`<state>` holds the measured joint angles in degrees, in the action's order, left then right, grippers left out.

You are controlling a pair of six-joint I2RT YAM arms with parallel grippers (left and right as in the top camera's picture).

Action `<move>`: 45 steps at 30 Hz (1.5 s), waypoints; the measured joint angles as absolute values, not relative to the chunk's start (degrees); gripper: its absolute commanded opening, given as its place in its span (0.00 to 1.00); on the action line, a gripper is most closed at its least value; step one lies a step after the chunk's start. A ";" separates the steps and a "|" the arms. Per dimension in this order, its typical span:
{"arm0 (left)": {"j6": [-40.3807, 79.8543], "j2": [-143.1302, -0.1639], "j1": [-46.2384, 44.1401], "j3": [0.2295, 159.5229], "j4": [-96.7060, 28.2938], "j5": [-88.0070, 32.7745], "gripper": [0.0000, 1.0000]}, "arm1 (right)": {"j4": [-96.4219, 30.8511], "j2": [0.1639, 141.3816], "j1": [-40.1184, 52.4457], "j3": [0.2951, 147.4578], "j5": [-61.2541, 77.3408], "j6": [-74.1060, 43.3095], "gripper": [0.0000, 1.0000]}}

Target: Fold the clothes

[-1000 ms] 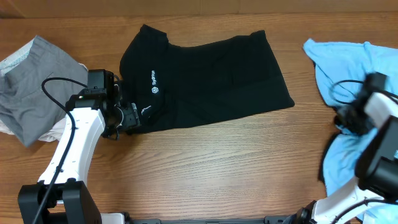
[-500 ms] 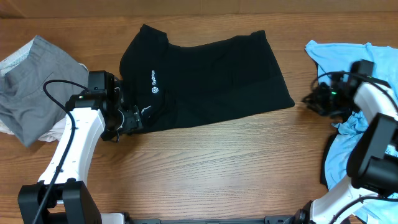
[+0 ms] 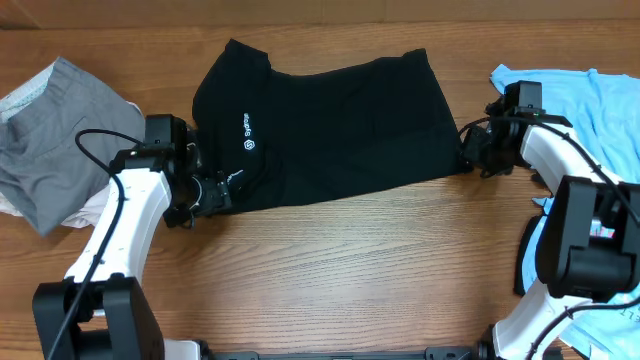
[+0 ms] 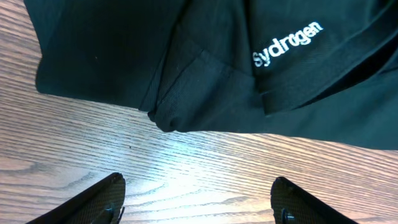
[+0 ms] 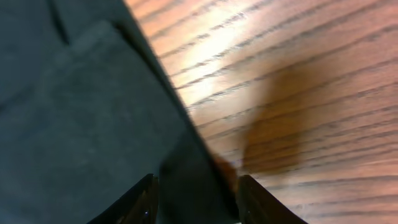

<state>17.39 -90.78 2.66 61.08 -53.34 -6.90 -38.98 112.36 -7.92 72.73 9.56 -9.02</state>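
Observation:
A black garment point(image 3: 330, 130) with white lettering lies spread flat on the wooden table point(image 3: 350, 260). My left gripper point(image 3: 213, 190) is open and sits just off the garment's lower left corner. In the left wrist view its fingers point(image 4: 196, 190) are wide apart over bare wood, with the garment's folded hem point(image 4: 186, 99) just ahead. My right gripper point(image 3: 472, 158) is at the garment's lower right corner. In the right wrist view its fingers point(image 5: 196, 190) are apart, with the dark fabric edge point(image 5: 74, 112) lying between them.
A grey garment point(image 3: 50, 140) is crumpled at the left edge with a white cloth point(image 3: 95, 208) under it. A light blue garment point(image 3: 590, 110) lies heaped at the right edge, behind the right arm.
My right arm has swung left from the light blue garment to the black garment's lower right corner. My left gripper has barely moved.

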 measured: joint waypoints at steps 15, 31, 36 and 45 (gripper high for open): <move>15.81 -92.16 2.68 61.08 -53.82 -6.87 0.79 | -58.35 113.91 -10.24 74.15 1.28 -19.18 0.04; 10.70 -92.16 2.68 61.08 -50.57 -7.55 0.77 | -62.37 114.02 -11.60 73.43 -11.07 -24.45 0.04; 6.11 -92.16 2.66 59.86 -47.53 -8.29 0.71 | -62.24 114.02 -11.60 73.43 -11.25 -24.45 0.04; 2.68 -92.18 1.58 52.23 -35.51 -9.45 0.49 | -62.13 114.02 -11.60 73.38 -11.42 -24.45 0.04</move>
<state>2.68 -92.18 1.58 52.23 -35.51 -9.45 -62.13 114.02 -11.60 73.38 -11.42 -24.45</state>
